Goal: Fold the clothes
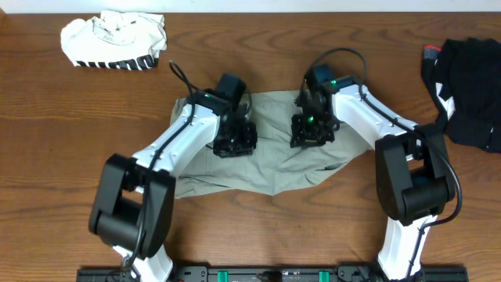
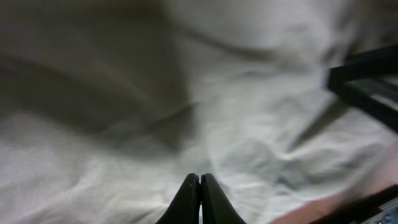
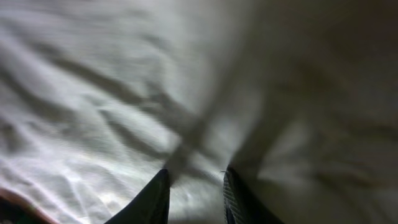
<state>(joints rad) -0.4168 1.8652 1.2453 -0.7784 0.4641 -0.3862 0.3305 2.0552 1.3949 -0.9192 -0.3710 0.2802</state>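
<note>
Folding barely begun: khaki garment (image 1: 274, 168) lies unfolded at centre, left gripper (image 2: 199, 177) pressed together, right gripper (image 3: 196, 173) spread, striped garment (image 1: 113, 39) upper left and black garment (image 1: 470, 86) at right edge both unfolded.

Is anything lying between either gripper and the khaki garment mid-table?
Nothing visible. The left gripper, fingers together, and the right gripper, fingers apart, both sit directly over the khaki garment. The white striped garment and the black garment lie off at the far corners.
</note>
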